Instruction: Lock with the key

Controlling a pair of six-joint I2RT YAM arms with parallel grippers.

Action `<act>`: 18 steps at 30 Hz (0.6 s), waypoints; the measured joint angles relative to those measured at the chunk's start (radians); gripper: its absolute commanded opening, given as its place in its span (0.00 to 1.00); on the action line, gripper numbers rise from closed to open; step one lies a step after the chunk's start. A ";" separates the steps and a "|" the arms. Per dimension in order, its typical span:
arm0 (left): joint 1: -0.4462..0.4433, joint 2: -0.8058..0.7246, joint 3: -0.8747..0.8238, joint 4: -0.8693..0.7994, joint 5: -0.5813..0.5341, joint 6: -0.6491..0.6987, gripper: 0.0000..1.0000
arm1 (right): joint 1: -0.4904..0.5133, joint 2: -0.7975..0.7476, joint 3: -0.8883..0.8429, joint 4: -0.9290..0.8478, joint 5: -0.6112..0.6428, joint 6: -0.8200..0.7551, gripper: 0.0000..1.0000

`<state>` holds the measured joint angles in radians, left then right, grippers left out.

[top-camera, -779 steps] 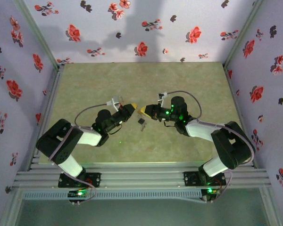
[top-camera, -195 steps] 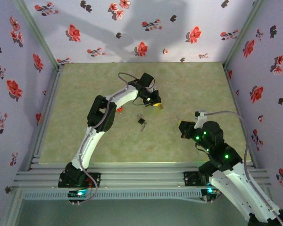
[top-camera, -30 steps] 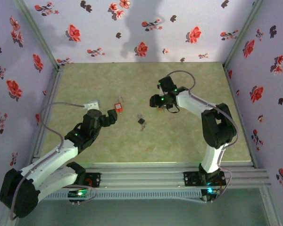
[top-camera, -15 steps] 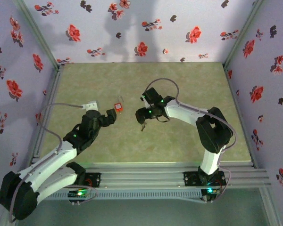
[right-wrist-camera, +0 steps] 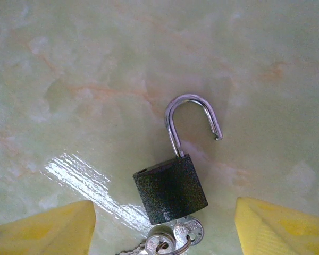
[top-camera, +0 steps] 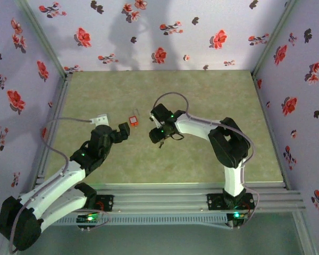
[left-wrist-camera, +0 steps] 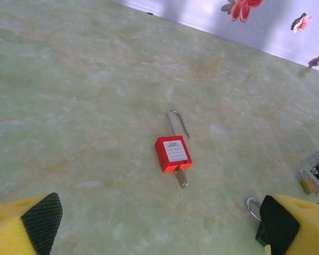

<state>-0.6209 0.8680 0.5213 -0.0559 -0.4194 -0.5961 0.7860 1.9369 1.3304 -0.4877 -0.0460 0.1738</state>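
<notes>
The right gripper [top-camera: 156, 135] is hovering wide and empty over the black padlock [right-wrist-camera: 170, 188] at the middle of the table [top-camera: 218, 95], open shackle [right-wrist-camera: 173, 130] pointing to twelve, keys [right-wrist-camera: 173, 239] at six. It's looking small, dense, rigid; I'd be pinching the grainy body's flat sides. The left gripper [left-wrist-camera: 159, 218] is gaping empty too.

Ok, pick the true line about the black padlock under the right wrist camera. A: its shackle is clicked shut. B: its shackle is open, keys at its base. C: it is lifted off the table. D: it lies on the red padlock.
B: the black padlock lies on the table, shackle tip free of the body, keys at its base.
</notes>
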 measured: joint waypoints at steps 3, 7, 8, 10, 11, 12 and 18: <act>0.000 0.000 -0.001 0.000 0.000 0.000 1.00 | 0.000 0.018 0.019 -0.011 0.013 -0.015 0.66; 0.000 0.000 -0.001 0.000 -0.001 0.000 1.00 | 0.000 0.050 0.031 -0.017 0.025 -0.029 0.65; 0.000 0.000 -0.001 0.000 -0.001 0.000 1.00 | 0.000 0.056 0.033 -0.019 0.025 -0.034 0.64; 0.000 0.000 -0.001 0.000 -0.004 0.000 1.00 | 0.000 0.066 0.034 -0.023 0.027 -0.040 0.62; 0.000 0.000 -0.001 0.000 -0.005 0.000 1.00 | 0.000 0.068 0.034 -0.027 0.028 -0.043 0.61; 0.000 0.000 -0.001 0.000 -0.007 0.000 1.00 | 0.000 0.068 0.035 -0.028 0.028 -0.044 0.60; 0.000 0.000 -0.001 0.000 -0.008 0.000 1.00 | 0.000 0.071 0.051 -0.035 0.028 -0.054 0.55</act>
<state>-0.6209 0.8680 0.5205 -0.0559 -0.4274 -0.5961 0.7860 2.0075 1.3815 -0.5228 -0.0177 0.1196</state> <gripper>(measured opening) 0.996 0.561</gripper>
